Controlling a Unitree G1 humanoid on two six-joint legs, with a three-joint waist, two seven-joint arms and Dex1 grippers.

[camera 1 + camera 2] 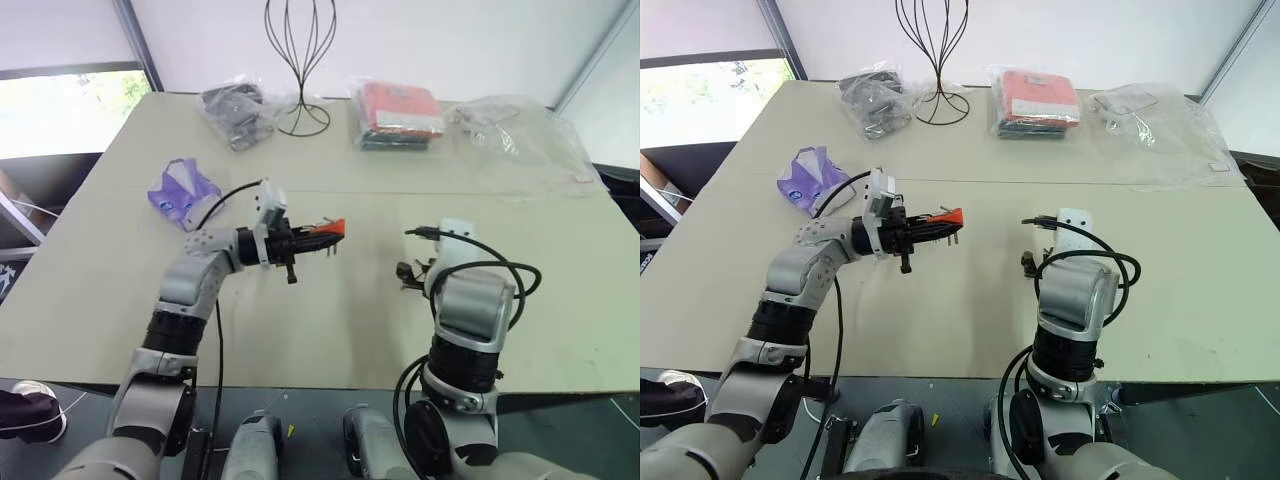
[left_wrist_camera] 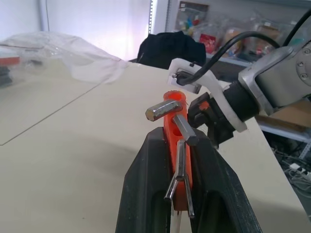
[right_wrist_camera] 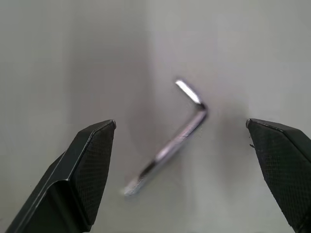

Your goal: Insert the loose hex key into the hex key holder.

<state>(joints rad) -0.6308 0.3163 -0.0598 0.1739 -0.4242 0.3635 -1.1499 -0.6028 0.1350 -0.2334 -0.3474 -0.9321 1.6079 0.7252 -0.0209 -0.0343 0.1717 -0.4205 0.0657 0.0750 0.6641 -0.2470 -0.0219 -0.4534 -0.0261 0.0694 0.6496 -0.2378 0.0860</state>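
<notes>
Going left to right in the left eye view: a crumpled purple plastic bag (image 1: 182,193) sits at left of the beige tabletop (image 1: 330,330), contents hard to tell. Upper left there's a clear plastic bag with dark grey parts inside (image 1: 235,113), next to a black wire stand (image 1: 302,62). Upper middle is a clear packet holding a flat red pack on top of something dark (image 1: 398,112), and upper right a big clear plastic bag (image 1: 520,130) with some small bits I can't make out.

The left gripper (image 1: 318,237) is centre-left, held above the tabletop, arm bent, pointing sideways toward the frame's right. Its jaws are clamped tight on the small orange-red plastic hex key holder (image 2: 177,141), with short grey metal keys sticking out of it.

The right gripper (image 3: 182,160) is right of centre, tilted down at the tabletop, jaws spread wide and gripping nothing. In the right wrist view, the thin L-shaped grey metal loose hex key (image 3: 171,145) lies flat on the tabletop between the two fingers, touching neither.
</notes>
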